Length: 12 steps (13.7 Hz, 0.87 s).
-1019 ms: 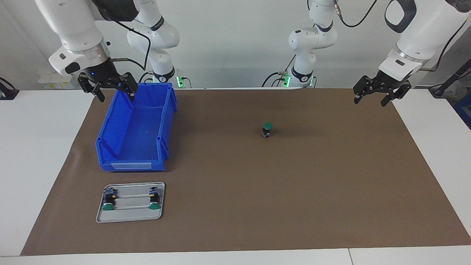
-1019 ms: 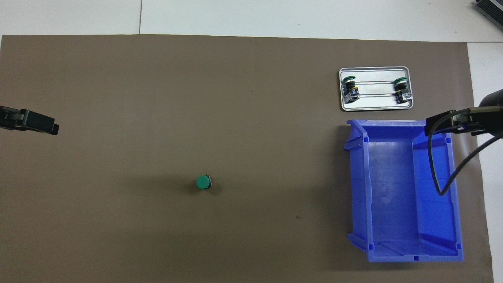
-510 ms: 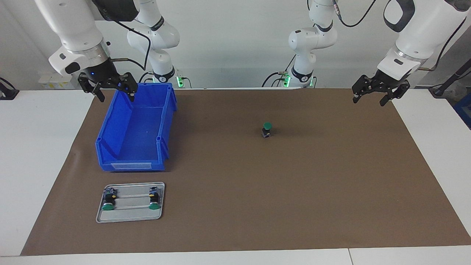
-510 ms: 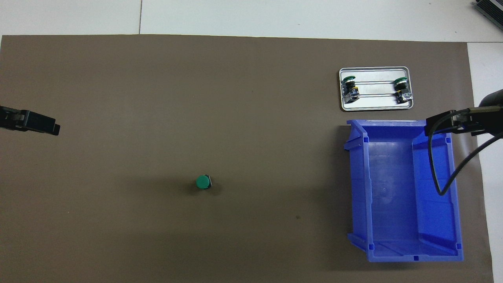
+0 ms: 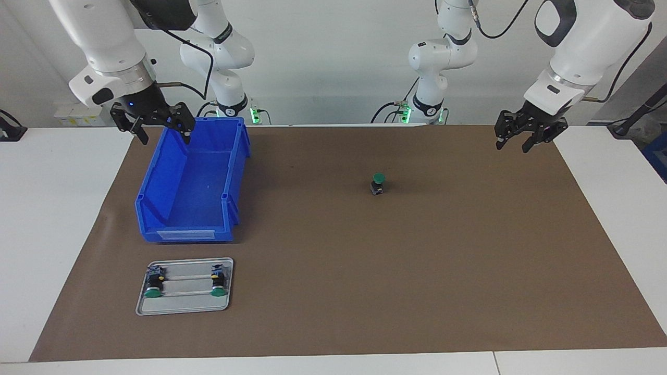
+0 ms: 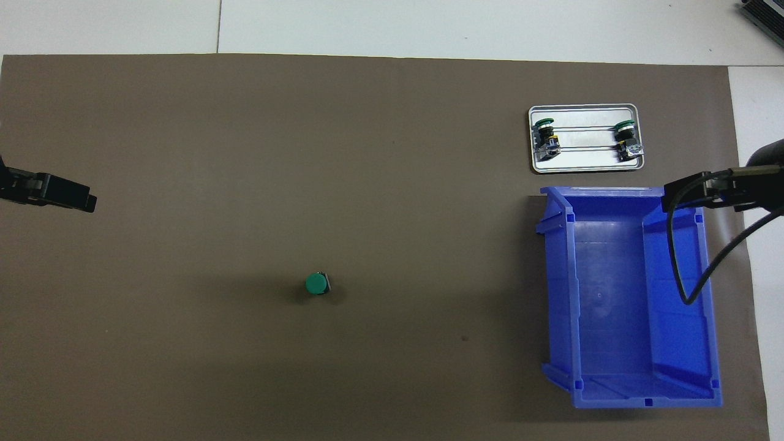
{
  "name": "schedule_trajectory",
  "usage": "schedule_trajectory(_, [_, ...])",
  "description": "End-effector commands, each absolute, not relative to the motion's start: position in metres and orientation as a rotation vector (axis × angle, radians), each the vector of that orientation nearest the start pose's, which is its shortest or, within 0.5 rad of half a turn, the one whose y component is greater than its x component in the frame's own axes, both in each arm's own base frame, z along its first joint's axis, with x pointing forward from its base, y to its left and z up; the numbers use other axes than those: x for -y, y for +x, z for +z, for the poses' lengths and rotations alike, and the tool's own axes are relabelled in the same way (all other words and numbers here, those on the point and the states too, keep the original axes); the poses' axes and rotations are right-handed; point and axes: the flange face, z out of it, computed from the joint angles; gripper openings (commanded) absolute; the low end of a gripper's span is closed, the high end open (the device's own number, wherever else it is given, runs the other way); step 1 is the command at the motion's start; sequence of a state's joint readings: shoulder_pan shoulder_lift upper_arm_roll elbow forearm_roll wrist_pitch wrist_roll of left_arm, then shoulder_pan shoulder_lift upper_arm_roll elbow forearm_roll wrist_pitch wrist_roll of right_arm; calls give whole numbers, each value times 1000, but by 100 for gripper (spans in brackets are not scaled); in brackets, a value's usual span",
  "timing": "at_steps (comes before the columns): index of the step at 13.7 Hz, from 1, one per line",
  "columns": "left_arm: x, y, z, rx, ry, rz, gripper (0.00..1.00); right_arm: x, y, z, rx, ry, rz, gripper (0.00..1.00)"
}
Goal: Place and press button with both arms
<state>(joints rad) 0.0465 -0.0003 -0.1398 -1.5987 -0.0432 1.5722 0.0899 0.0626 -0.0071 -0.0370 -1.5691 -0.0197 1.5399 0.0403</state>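
One button [image 5: 378, 183] [image 6: 317, 284] stands upright on its block near the middle of the brown mat [image 5: 417, 260], green cap up, with nothing touching it. My left gripper [image 5: 511, 148] hangs in the air over the mat's edge at the left arm's end, well away from the button; its fingertips stand apart with nothing between them. My right gripper [image 5: 165, 140] hangs open and empty over the rim of the blue bin [image 5: 190, 182] at the end farthest from the robots.
The blue bin [image 6: 631, 300] is empty and lies toward the right arm's end. Farther from the robots than the bin, a grey metal tray [image 5: 185, 307] [image 6: 585, 162] holds two more green-capped buttons [image 5: 153, 284] [image 5: 219, 282] lying on their sides.
The left gripper's jaws have drawn closer together, and it has drifted slightly toward the middle of the table. The right arm, the button, the bin and the tray have not moved.
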Motion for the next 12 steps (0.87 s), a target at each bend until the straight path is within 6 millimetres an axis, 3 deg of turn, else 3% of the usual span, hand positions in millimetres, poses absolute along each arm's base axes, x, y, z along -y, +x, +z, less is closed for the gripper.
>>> schedule_trajectory(1, [116,536,611,-212,-3142,-7,0,-12,542,628,-42,-3163,40,100])
schedule_trajectory(3, [157,530,595,-225,-3147,-49,0,-12,542,628,-42,-3163,42,100])
schedule_trajectory(8, [257,493,495,-202,-3172,-116,0,-12,542,628,-44,-3163,40,100])
schedule_trajectory(12, [278,475,417,-249,-3196,-202,0,-12,542,628,-42,-3163,42,100])
